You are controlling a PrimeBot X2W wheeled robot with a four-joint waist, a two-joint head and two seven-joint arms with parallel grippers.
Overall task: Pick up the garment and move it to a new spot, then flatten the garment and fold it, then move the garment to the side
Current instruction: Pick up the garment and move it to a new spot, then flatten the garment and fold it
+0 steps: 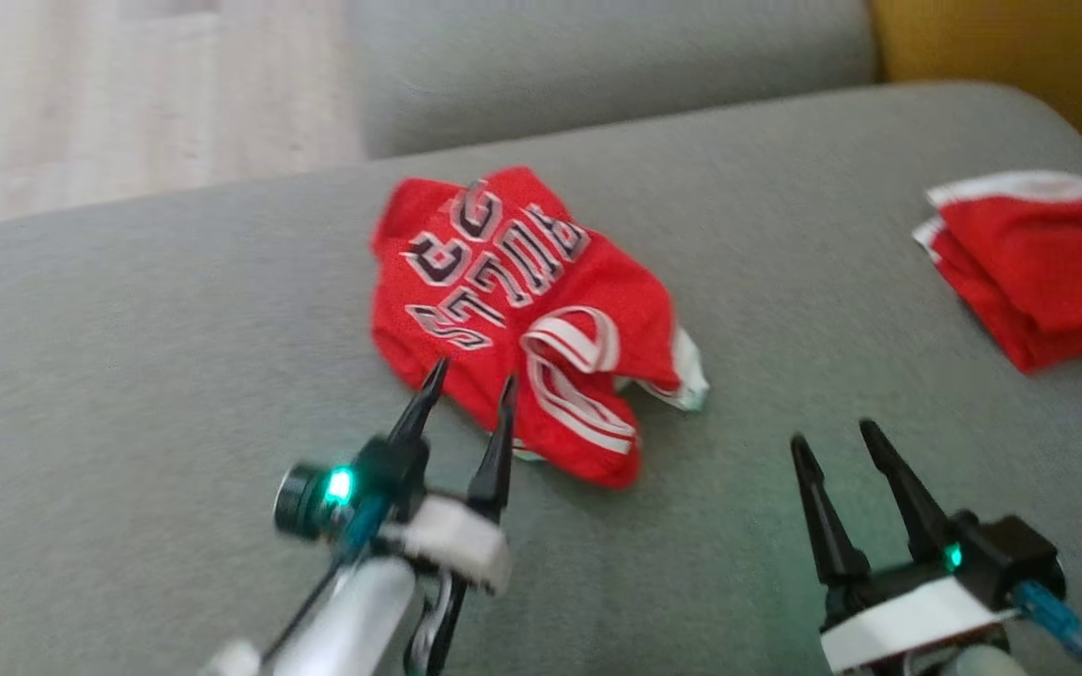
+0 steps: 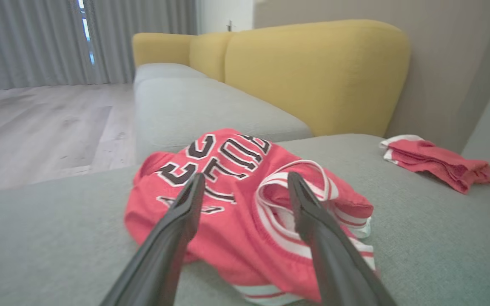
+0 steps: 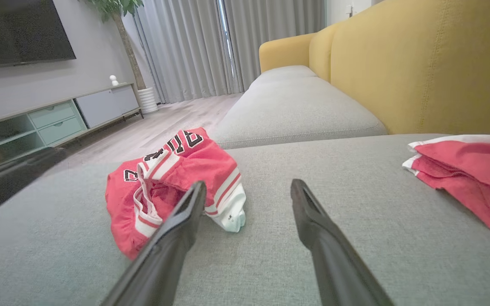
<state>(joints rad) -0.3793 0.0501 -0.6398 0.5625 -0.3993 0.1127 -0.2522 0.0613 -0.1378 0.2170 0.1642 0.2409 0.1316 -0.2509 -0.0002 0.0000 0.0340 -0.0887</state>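
The left gripper [image 1: 471,376], fingers apart, hangs over the near edge of the crumpled jersey [image 1: 541,310] on the cushion [image 1: 128,376], likely lining up a pinch; the right gripper [image 1: 832,435] waits beside, also spread

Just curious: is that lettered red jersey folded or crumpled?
Crumpled. The jersey lies bunched on the grey cushion, its striped trim twisted and lettering creased.
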